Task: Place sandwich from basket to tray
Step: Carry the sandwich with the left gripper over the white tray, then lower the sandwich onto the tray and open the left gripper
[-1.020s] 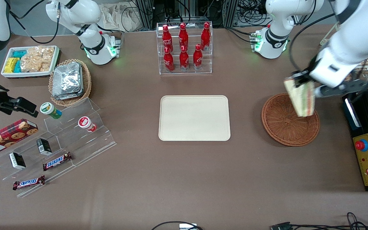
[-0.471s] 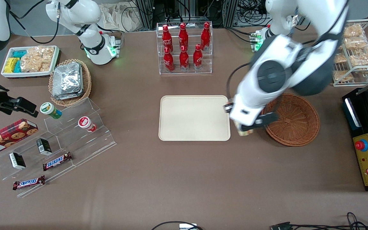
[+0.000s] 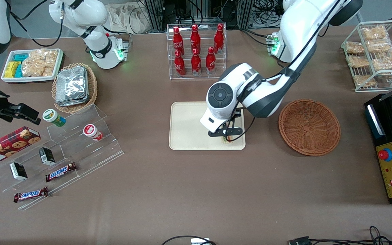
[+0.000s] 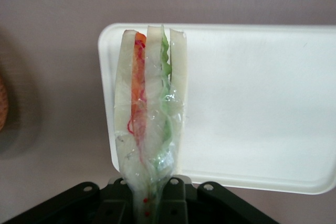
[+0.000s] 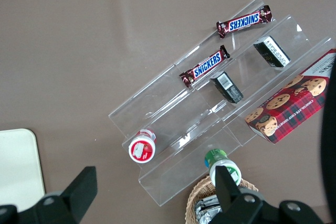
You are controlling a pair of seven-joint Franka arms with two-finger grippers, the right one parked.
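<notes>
Since a second ago the working arm has swung away from the basket [image 3: 309, 127], carrying the sandwich [image 3: 227, 139] with it, and now hangs over the tray [image 3: 189, 126]; half a second ago it was between the two, just off the tray's edge.

Taking the tray as the landmark and going across the front view: toward the parked arm's end of the surface [image 3: 196, 197] sit a clear stepped stand [image 3: 80, 149] with snack bars and small cups, and a lighter wicker basket of foil packets [image 3: 73, 86]. Farther from the front camera than the tray stands a clear rack of red bottles [image 3: 196, 51]. Over the tray's corner nearest the basket and the front camera, the pincer [image 3: 226, 136] points down at the tray, clamped on the sandwich, of which only a sliver shows beneath the black fingers. The arm reaches in from its base, elbow bent above the tray's basket-side edge, with the round wrist joint above the tray. The reddish-brown basket lies near the tray toward the working arm's end, with nothing in it.

In the left wrist view the pincer [image 4: 152, 203] grips the wrapped sandwich [image 4: 150, 114] at its narrow end, bread layers on edge with orange-red and green filling between, over the tray [image 4: 252, 103] near its corner. Whether the sandwich touches the tray cannot be told.
</notes>
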